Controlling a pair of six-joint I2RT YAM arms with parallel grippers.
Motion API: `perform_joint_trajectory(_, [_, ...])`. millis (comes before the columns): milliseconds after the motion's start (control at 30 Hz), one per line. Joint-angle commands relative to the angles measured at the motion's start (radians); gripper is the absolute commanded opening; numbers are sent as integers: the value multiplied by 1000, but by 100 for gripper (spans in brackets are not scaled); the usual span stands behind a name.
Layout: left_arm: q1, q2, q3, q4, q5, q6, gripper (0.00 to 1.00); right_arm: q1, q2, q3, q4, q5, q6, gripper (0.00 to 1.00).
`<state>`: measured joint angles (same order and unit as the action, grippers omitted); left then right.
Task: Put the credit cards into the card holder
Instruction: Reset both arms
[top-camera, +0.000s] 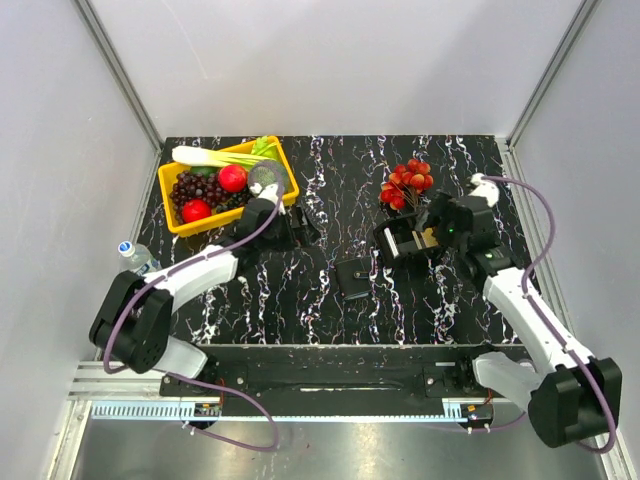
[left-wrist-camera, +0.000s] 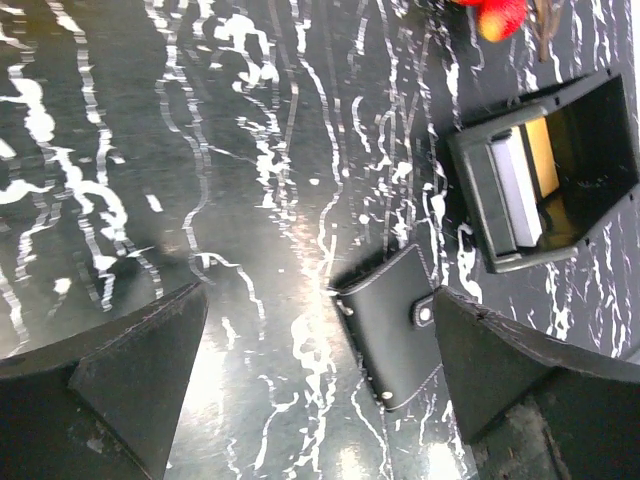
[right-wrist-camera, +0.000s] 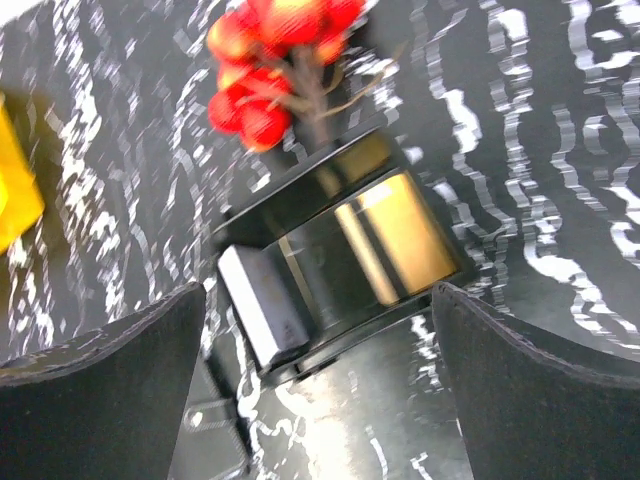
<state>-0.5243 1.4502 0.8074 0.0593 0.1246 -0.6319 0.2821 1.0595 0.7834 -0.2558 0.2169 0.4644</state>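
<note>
The card holder (top-camera: 352, 278), a small black wallet, lies folded shut with its snap strap closed on the marbled table between the arms. It also shows in the left wrist view (left-wrist-camera: 395, 325), and its corner shows in the right wrist view (right-wrist-camera: 215, 432). Gold credit cards (right-wrist-camera: 400, 235) stand in a black open-topped tray (right-wrist-camera: 300, 215), also seen from the left wrist (left-wrist-camera: 543, 155) and from above (top-camera: 428, 237). My left gripper (left-wrist-camera: 320, 400) is open and empty, left of the wallet and above the table (top-camera: 303, 223). My right gripper (right-wrist-camera: 320, 400) is open and empty, hovering over the tray (top-camera: 428, 225).
A pale grey block (right-wrist-camera: 262, 305) sits at one end of the tray. A red berry sprig (top-camera: 408, 180) lies just behind the tray. A yellow basket (top-camera: 172, 215) of fruit and vegetables stands at the back left. A water bottle (top-camera: 135, 255) lies off the table's left edge.
</note>
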Motion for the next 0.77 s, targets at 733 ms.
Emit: perform_joint_trajectory(733, [121,-323,-162,-32,-394,89,99,-259,-199,-513,646,357,-141,99])
